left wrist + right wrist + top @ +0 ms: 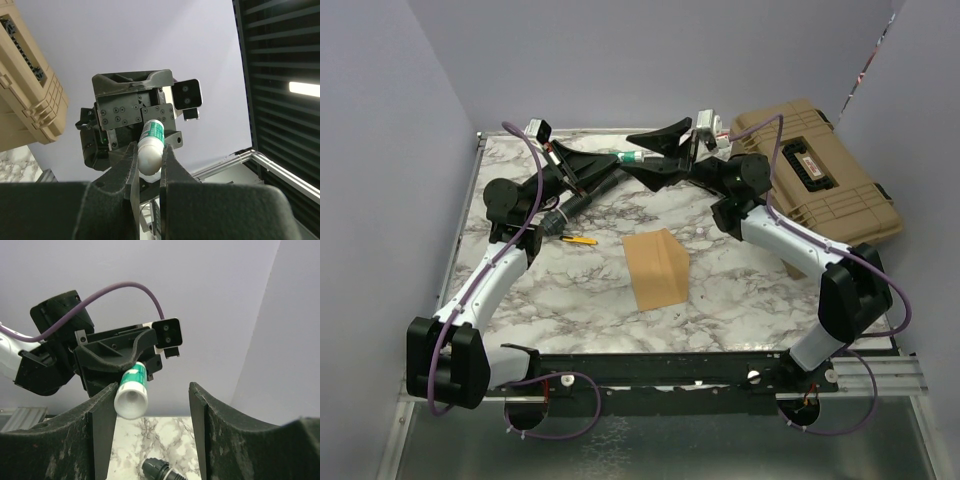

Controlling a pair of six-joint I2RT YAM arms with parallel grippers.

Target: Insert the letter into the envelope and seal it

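Aloft over the far side of the marble table (740, 290), the left gripper (148, 157) is clamped on a white glue stick (132, 391) with a green label, its fingers pressed against both sides of the tube. The right gripper (150, 405) faces it with its fingers spread wide, the tube's end just beside one of them; whether they touch cannot be told. The envelope (655, 270) lies flat near the middle of the table, between the two arms and well apart from both grippers, one side darker than the rest. The letter cannot be made out as a separate sheet. A small yellow-and-black object (578, 240) rests to the envelope's left, and a tan hard case (820, 190) sits at the far right corner.
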